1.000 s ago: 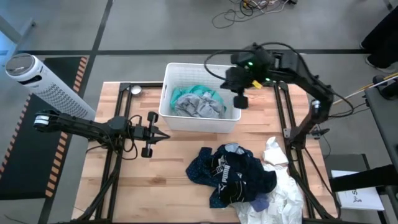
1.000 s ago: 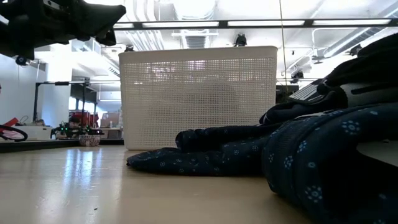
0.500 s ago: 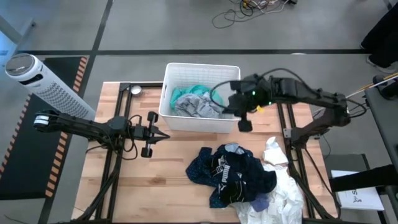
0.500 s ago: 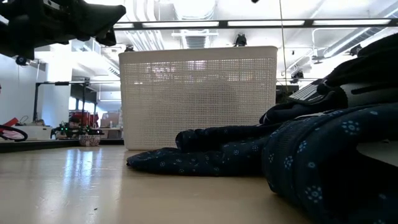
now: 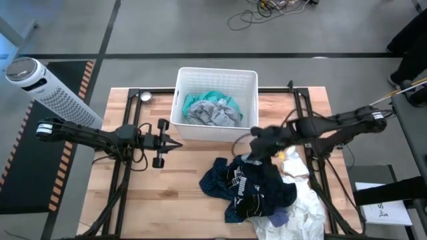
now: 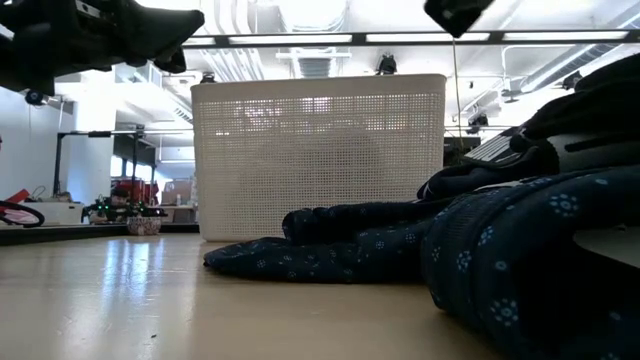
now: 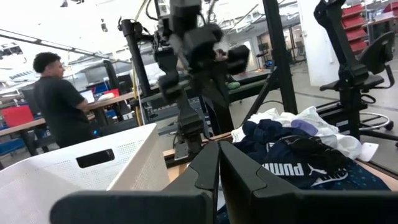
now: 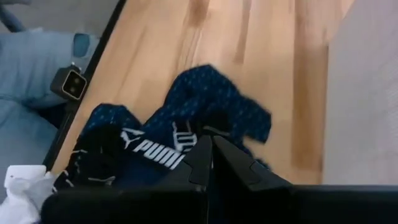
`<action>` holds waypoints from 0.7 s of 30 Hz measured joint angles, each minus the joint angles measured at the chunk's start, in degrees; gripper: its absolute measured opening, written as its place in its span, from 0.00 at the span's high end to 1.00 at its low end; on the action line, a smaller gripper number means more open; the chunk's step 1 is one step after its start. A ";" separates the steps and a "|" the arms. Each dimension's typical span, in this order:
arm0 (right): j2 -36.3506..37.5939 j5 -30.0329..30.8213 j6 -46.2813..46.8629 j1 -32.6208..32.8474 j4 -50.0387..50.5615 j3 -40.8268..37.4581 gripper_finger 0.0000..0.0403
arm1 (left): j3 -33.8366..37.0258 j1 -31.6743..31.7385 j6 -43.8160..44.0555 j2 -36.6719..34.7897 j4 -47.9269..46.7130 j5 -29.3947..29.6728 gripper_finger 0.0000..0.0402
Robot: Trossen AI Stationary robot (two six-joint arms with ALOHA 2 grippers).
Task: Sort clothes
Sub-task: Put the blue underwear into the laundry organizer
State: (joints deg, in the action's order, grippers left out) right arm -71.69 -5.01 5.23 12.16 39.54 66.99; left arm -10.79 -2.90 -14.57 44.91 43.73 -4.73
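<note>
Teal and grey clothes (image 5: 212, 110) lie in the white basket (image 5: 217, 70). On the table's near right lies a pile of clothes: a navy garment with white print (image 5: 243, 181), a dark blue patterned one (image 8: 217, 109) and white pieces (image 5: 301, 203). My right gripper (image 5: 255, 152) hangs shut above the pile's far edge, tipped downward; its wrist view shows the closed fingers (image 8: 208, 146) over the printed garment (image 8: 155, 149). My left gripper (image 5: 177, 144) waits shut, left of the pile, held level above the table.
The basket's wall (image 6: 320, 150) stands just beyond the pile. A white tower fan (image 5: 50, 90) lies off the table's far left corner. A person (image 7: 56, 99) stands in the room beyond the table. Bare wood (image 5: 180, 193) shows left of the pile.
My right gripper has swung from above the basket's far right corner toward the table's near edge and down, ending over the pile's far edge and tipping further downward. It has stayed shut. The clothes have not moved.
</note>
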 joint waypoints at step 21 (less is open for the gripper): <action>-9.87 5.24 22.49 13.03 -1.36 -4.56 0.60 | -4.27 0.00 -3.99 0.02 -3.53 0.26 1.00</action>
State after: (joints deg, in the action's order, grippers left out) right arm -81.56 0.23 27.73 25.19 38.17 62.43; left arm -15.06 -2.90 -18.56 44.93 40.20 -4.47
